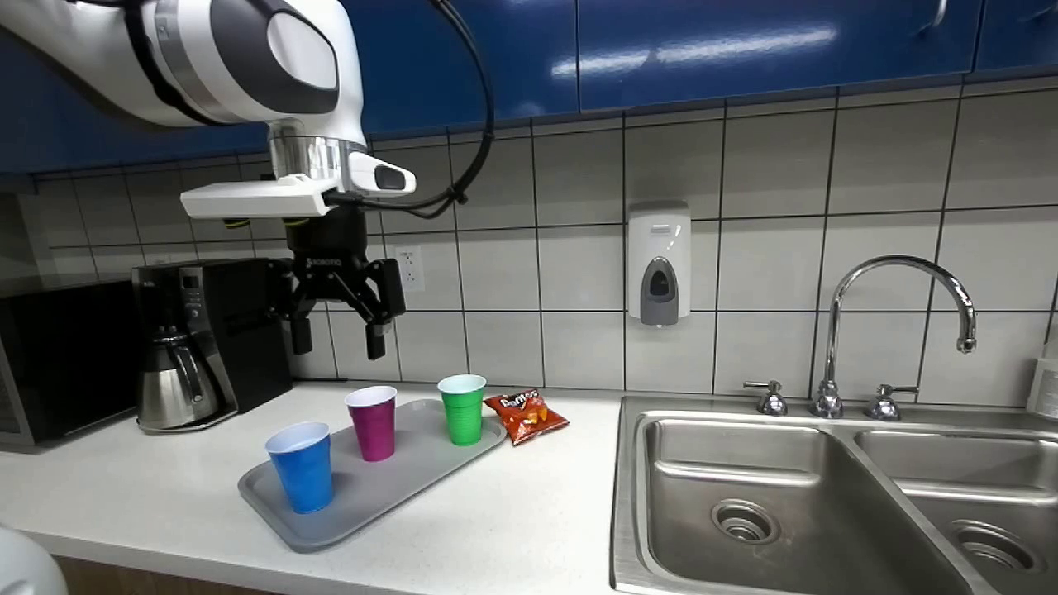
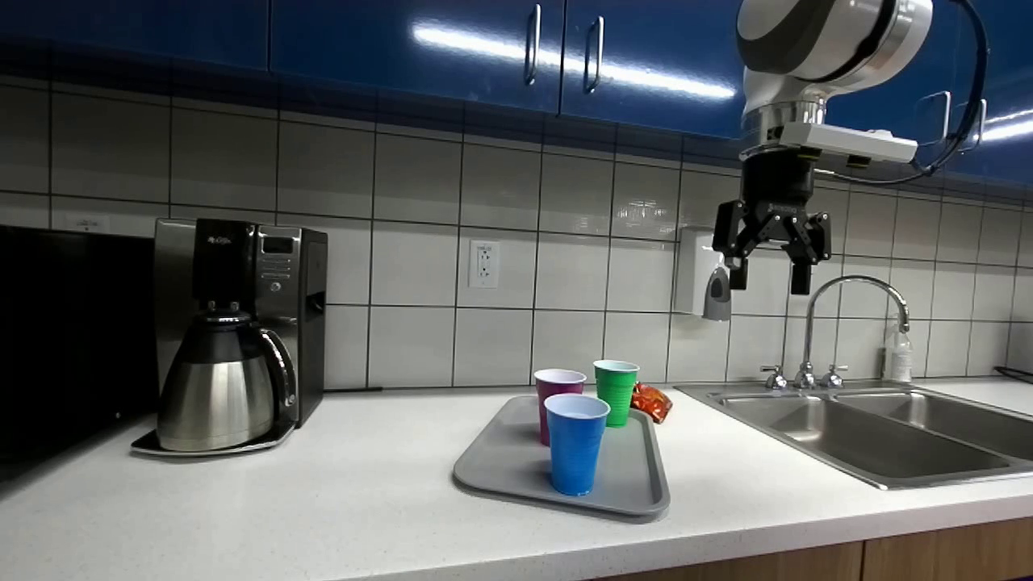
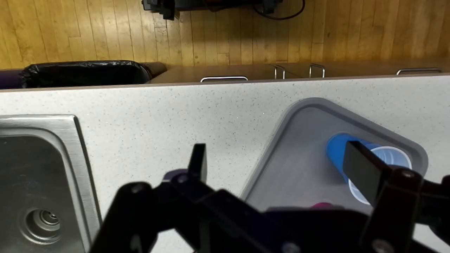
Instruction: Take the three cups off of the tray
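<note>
On the grey tray stand three upright cups: blue, magenta and green. All three cups show in both exterior views; the blue cup partly covers the magenta cup in the second. High above the counter, well clear of every cup, hangs my gripper, open and holding nothing. From the wrist, one finger overlaps the blue cup in the picture, and only a sliver of the magenta cup peeks past the gripper body. The green cup is hidden in that view.
A red chip bag lies by the tray's far end, close to the green cup. The steel sink with its tall faucet is set into the counter. A coffee maker with a steel pot stands near the wall; blue cabinets hang overhead.
</note>
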You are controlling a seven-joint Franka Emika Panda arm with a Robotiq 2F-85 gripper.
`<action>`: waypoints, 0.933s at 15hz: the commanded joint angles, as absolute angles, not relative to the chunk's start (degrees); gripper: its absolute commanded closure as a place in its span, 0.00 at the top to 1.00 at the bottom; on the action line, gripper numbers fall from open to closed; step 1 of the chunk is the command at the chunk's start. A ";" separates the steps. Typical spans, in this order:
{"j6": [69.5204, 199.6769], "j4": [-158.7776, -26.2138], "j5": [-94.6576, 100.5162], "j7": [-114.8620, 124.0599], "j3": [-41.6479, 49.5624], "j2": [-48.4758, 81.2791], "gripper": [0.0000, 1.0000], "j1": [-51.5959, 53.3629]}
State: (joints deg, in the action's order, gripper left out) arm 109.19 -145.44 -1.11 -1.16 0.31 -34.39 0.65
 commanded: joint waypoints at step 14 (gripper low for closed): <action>118.63 -148.29 -1.41 1.18 -1.99 -35.05 1.00 1.54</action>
